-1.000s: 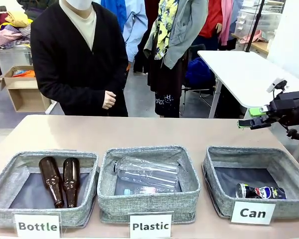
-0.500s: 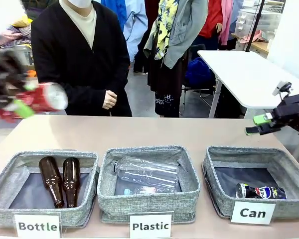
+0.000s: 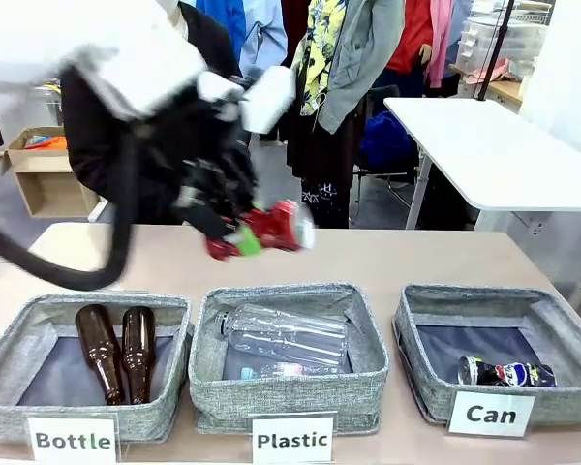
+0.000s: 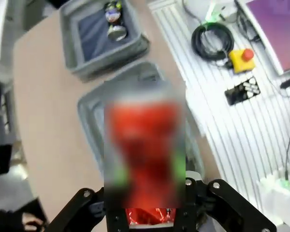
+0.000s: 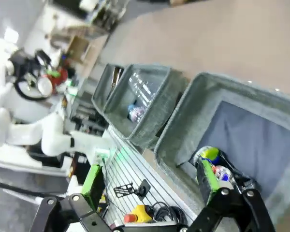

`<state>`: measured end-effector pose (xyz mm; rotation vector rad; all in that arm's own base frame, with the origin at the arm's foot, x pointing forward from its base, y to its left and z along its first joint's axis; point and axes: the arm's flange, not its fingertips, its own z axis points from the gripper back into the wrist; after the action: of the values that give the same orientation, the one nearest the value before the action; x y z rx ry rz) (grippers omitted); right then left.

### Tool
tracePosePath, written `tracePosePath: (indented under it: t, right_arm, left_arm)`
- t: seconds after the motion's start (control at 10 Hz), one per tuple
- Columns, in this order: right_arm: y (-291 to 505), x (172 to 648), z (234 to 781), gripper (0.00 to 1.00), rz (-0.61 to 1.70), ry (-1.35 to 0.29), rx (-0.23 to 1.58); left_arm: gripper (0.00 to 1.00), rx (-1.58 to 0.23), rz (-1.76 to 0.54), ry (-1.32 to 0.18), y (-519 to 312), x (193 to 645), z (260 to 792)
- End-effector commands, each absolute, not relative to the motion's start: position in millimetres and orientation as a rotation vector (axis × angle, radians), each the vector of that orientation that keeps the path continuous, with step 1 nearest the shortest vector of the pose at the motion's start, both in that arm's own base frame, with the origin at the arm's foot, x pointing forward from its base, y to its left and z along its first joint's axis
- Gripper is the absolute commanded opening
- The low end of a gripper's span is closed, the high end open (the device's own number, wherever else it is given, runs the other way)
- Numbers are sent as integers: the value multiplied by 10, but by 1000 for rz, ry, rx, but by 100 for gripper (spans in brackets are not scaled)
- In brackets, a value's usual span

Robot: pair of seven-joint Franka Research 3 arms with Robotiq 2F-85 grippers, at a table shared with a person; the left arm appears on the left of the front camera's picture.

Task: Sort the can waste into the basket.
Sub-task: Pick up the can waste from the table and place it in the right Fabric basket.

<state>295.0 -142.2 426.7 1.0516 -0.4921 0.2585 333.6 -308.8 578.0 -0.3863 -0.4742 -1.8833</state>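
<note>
My left gripper (image 3: 244, 239) is shut on the crushed red can (image 3: 281, 225) and holds it in the air over the far edge of the middle bin. In the left wrist view the red can (image 4: 145, 140) is a blur between the green-padded fingers of that gripper (image 4: 145, 181). The black can (image 3: 508, 373) lies in the front right of the grey basket (image 3: 407, 325) signed "Can". My right gripper (image 5: 150, 186) stands open in the air to the right of that basket (image 5: 176, 166), well away from the black can (image 5: 213, 162). It has nothing between its fingers.
The bin signed "Plastic" (image 3: 289, 392) holds clear bottles, and the one signed "Bottle" (image 3: 10, 339) holds two brown bottles. A person in a dark cardigan (image 3: 97, 145) stands at the far side, partly hidden by my left arm. A white table (image 3: 484, 145) stands behind on the right.
My left arm has swung in from the far left to the middle of the table with the red can. My right gripper has drawn back to the right edge.
</note>
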Motion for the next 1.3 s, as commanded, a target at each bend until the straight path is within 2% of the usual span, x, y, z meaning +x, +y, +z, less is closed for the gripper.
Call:
tracePosePath:
  t: [0.0, 0.1, 0.2, 0.5, 0.6, 0.7, 1.2]
  right_arm:
    - [-1647, 2582, 4239, 100, 117, -544, 999]
    - [-1815, 2426, 4172, 100, 72, -557, 959]
    - [-1965, 2283, 4069, 100, 17, -572, 943]
    - [-2229, 1858, 3811, 100, -52, -587, 912]
    - [-2308, 1696, 3776, 100, -76, -639, 923]
    - [-2490, 2080, 4006, 100, -34, -579, 919]
    - [-2490, 2080, 4006, 100, -34, -579, 919]
  left_arm:
    - [39, -557, -1845, -391, -3651, 3687, 5732]
    - [39, -679, -1802, -369, -4014, 3743, 5630]
    - [39, -812, -1637, -349, -4453, 3726, 5531]
    - [39, -870, -1507, -351, -5259, 3597, 5215]
    - [39, -840, -1492, -399, -5483, 3584, 5109]
    - [39, -785, -1502, -436, -5614, 3599, 5003]
    - [39, -715, -1518, -498, -5793, 3771, 4758]
